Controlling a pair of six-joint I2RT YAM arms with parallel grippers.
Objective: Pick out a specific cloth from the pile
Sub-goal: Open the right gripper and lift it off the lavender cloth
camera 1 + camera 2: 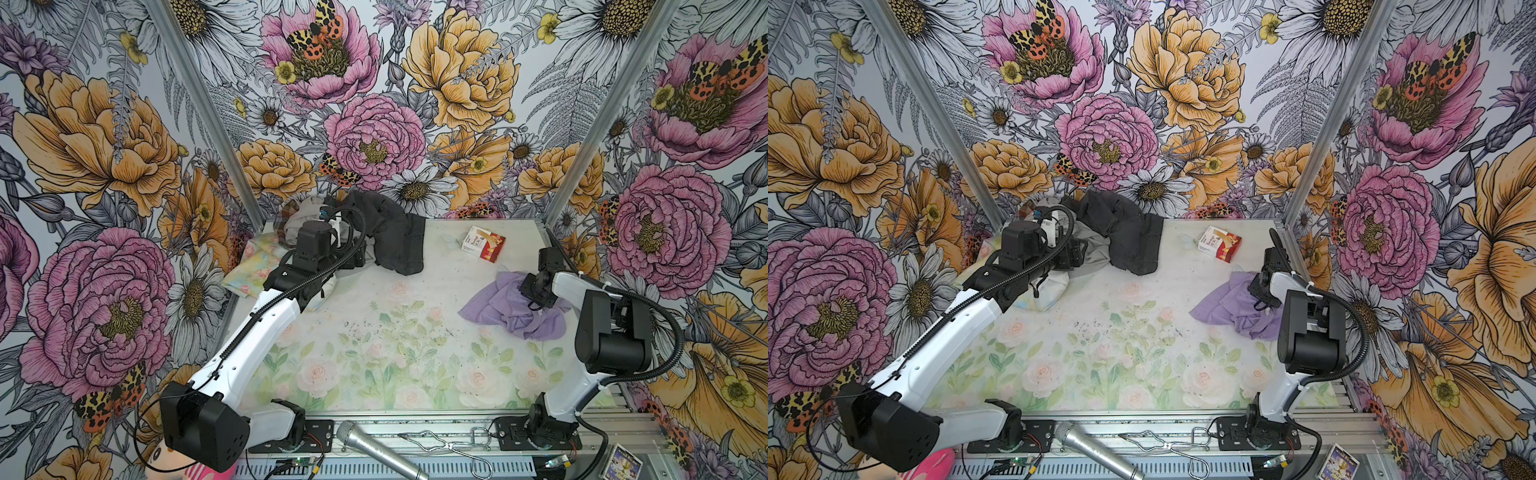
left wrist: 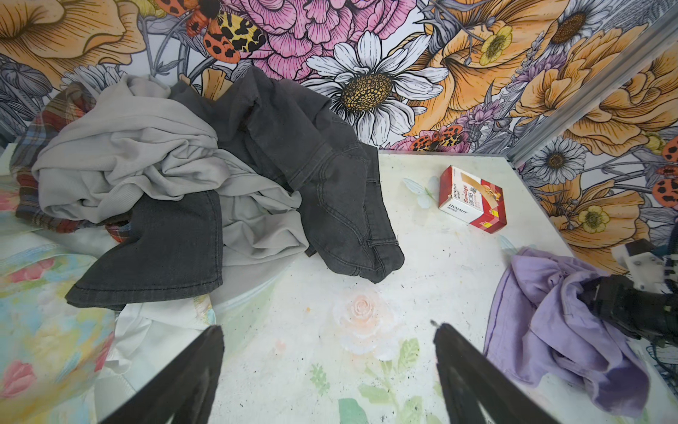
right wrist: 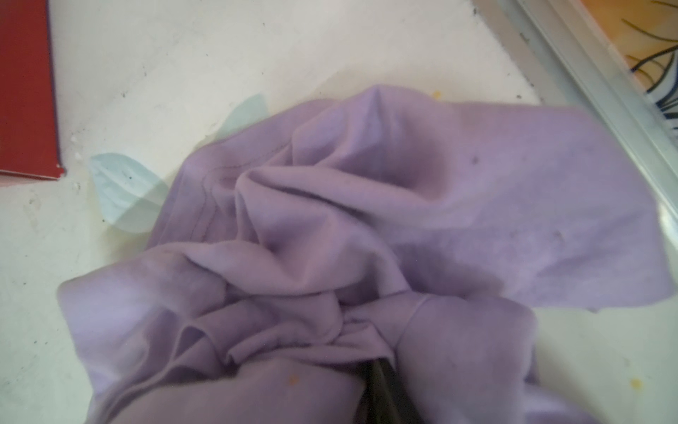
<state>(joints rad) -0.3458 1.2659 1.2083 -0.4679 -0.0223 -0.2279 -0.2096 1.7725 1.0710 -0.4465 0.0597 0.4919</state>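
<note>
A microphone point(image 1: 374, 446) and wire tongs point(image 1: 449, 446) lie on the near metal rail. Farther back, on the right of the flowered surface point(image 1: 374, 374), the cloth point(image 1: 498, 307) lies crumpled, well apart from the pile point(image 1: 386, 237). The right hand point(image 1: 532, 297) sits in its folds. Fabric covers all but one dark finger point(image 3: 381, 385), so I cannot tell whether it is grasping the cloth. The left hand point(image 2: 326, 330) hangs released and empty beside the pile in the far left corner, and the left arm partly hides the pile. A bandage box point(image 1: 484, 243) lies at the far right.
</note>
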